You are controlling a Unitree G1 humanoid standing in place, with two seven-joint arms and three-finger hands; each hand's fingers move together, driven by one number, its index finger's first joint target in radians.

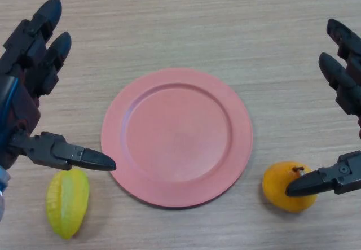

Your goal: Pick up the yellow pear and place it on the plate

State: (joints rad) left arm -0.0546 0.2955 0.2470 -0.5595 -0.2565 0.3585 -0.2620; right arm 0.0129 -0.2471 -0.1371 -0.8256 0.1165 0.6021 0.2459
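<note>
A yellow-orange pear [285,188] with a short dark stem lies on the wooden table at the lower right, just right of the pink plate [176,134]. The plate sits in the middle and holds nothing. My right hand [345,86] hovers at the right edge, fingers straight and spread; its thumb tip [307,184] lies over the pear's right side. My left hand [28,75] is at the left edge, fingers straight, thumb pointing toward the plate's left rim.
A yellow-green star fruit [67,201] lies at the lower left, below my left thumb and left of the plate. Bare wooden tabletop stretches behind the plate.
</note>
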